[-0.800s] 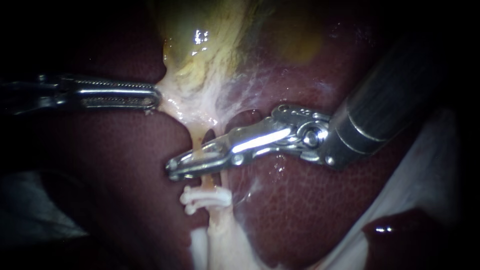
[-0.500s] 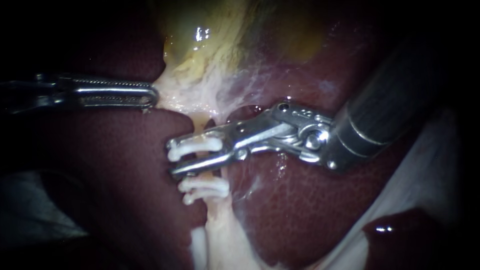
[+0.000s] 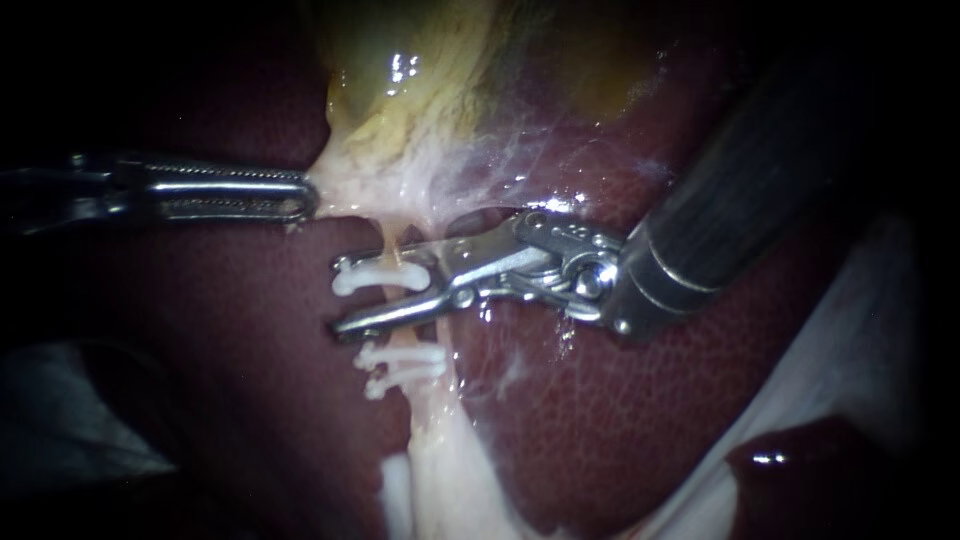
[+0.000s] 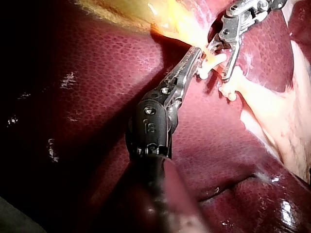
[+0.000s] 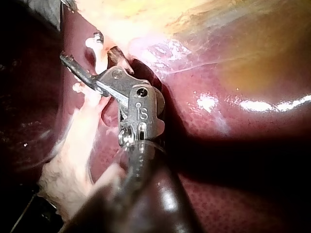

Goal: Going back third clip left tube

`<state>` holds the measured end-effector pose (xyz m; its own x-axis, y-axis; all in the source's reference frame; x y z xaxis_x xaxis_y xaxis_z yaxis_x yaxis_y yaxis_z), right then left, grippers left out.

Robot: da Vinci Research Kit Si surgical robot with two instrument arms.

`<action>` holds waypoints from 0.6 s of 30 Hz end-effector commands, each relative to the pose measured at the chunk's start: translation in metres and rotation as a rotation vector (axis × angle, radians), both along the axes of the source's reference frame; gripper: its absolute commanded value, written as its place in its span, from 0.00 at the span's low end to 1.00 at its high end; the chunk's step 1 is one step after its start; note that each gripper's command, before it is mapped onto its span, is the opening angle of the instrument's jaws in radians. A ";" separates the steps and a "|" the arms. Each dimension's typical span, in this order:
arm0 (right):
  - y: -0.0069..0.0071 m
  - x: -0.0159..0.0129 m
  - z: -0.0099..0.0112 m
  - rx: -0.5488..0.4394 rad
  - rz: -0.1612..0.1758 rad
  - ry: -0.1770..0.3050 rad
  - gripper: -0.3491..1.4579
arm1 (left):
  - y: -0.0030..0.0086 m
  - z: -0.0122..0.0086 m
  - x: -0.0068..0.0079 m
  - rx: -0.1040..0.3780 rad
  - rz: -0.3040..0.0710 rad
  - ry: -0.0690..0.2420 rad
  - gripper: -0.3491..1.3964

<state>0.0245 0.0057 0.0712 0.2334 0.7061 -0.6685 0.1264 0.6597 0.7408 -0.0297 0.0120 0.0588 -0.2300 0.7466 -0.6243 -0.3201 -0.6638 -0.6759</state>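
Claw of right instrument point(image 3: 342, 296) gapes around clipped tube point(image 3: 392, 243) over glistening liver point(image 3: 580, 420).

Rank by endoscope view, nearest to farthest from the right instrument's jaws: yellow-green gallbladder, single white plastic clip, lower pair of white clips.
1. Single white plastic clip: between the right instrument's open jaws.
2. Lower pair of white clips: just below.
3. Yellow-green gallbladder: far above.

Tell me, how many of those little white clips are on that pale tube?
3. The upper clip sits on the tube at the right instrument; two lower clips lie close together just beneath. More could be hidden.
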 end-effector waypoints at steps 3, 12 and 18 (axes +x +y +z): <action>0.0000 -0.0003 0.0003 0.028 0.007 -0.035 0.47 | 0.0000 0.0000 0.0000 -0.001 0.000 0.000 0.00; -0.0002 -0.0008 0.0005 0.117 0.035 -0.116 0.47 | -0.0002 -0.0001 -0.0001 -0.001 0.000 0.000 0.00; -0.0010 -0.0014 0.0009 0.201 0.036 -0.216 0.46 | -0.0002 -0.0002 -0.0001 -0.001 0.000 0.000 0.00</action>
<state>0.0230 0.0045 0.0721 0.3334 0.8355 -0.4368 -0.0820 0.4872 0.8694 -0.0297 0.0117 0.0586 -0.2300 0.7461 -0.6249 -0.3202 -0.6643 -0.6754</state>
